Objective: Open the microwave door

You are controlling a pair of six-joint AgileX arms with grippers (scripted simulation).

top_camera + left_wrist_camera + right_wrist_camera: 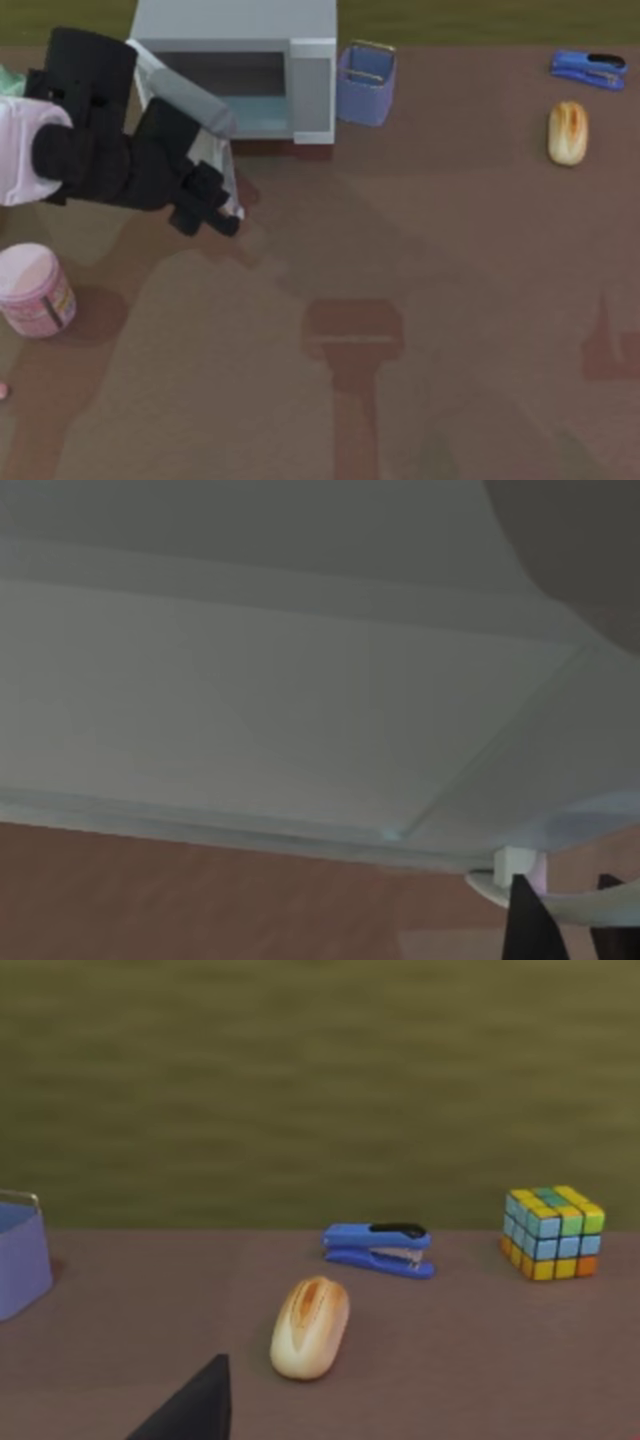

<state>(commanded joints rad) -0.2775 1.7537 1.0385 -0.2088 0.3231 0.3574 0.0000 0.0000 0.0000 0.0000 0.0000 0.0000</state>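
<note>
The silver-grey microwave (235, 25) stands at the back of the table, left of centre. Its door (190, 100) is swung out toward the front left, so the dark cavity shows. My left gripper (215, 215) is at the door's free edge, shut on the white door handle (520, 865). In the left wrist view the door (250, 700) fills most of the picture, and two dark fingers (530, 925) close on either side of the handle. My right arm is out of the top view. Its wrist view shows a single dark fingertip (200, 1410) with nothing beside it.
A blue-purple square bin (367, 83) stands right beside the microwave. A blue stapler (588, 68) and a bread roll (568, 132) lie at the back right. A pink tub (35, 290) sits at the left edge. A colour cube (553, 1232) is near the stapler.
</note>
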